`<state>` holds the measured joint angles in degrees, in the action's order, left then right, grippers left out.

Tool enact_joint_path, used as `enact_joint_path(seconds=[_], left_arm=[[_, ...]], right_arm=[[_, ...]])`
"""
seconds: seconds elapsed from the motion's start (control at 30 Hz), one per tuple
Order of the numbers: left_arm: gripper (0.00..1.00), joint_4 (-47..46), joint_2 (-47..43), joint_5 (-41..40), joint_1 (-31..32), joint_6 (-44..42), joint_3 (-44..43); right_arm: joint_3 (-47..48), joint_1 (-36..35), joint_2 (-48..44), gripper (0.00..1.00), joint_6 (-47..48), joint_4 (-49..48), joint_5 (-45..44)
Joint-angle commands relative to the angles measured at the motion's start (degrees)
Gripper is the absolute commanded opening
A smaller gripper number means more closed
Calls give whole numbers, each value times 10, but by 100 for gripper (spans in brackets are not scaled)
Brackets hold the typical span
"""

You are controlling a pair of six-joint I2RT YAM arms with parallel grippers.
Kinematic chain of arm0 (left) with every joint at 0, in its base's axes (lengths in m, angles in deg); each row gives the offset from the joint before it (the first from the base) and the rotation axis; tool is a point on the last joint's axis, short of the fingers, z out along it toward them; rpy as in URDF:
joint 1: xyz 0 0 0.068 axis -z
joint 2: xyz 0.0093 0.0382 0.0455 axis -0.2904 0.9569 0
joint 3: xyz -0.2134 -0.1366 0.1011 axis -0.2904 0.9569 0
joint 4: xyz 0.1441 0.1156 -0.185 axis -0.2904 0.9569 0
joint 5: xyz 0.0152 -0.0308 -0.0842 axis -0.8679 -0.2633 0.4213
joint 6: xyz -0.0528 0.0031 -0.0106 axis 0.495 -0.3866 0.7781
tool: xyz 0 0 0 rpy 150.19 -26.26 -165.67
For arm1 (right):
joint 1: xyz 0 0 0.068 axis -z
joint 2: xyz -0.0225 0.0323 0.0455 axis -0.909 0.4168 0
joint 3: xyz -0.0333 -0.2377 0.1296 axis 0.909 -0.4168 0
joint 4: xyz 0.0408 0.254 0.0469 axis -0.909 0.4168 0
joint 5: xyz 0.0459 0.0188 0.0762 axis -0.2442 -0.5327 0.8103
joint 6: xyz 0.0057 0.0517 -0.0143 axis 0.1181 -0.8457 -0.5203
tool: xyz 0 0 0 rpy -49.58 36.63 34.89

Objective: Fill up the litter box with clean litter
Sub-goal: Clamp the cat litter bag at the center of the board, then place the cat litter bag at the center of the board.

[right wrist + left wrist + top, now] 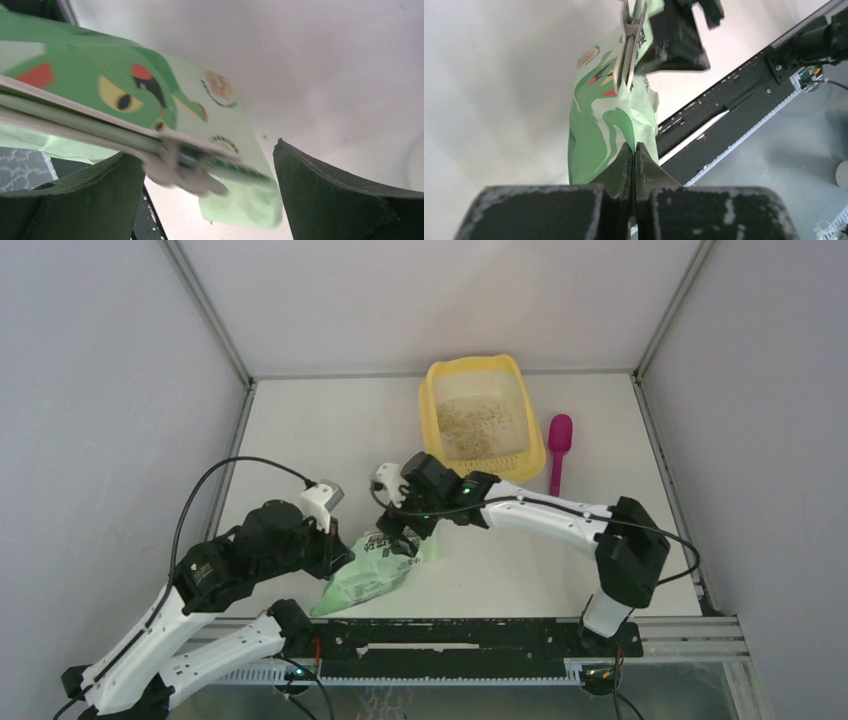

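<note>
The yellow litter box (434,413) stands at the back of the table, with a thin speckled layer of clean litter (475,424) inside. A light green printed bag (372,570) hangs tilted near the front rail. My left gripper (336,550) is shut on the bag's lower edge (610,125), its fingertips (625,159) pinched together on the film. A grey clip (629,47) clamps the bag's top. My right gripper (400,532) stands open around that clipped end; in the right wrist view the clip (185,162) and the bag (125,95) lie between the wide-apart fingers (330,195), apart from both.
A magenta scoop (558,452) lies just right of the litter box. The black front rail (480,635) runs along the near edge below the bag. Grey walls close in the left, back and right sides.
</note>
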<state>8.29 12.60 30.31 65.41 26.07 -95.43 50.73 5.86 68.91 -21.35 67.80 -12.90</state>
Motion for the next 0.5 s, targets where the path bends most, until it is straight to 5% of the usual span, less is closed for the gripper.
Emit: enact_joint_path(seconds=[0.0,0.27,0.47], left_arm=[[0,-170,10,39,3,-24,-68],[0,-250,52,58,2,-27,-43],[0,-318,112,98,2,-40,-94]], right_arm=[[-51,50,-110,99,-56,-90,-8],[-126,167,-240,99,-115,-136,52],[-140,260,-294,99,-182,-111,-8]])
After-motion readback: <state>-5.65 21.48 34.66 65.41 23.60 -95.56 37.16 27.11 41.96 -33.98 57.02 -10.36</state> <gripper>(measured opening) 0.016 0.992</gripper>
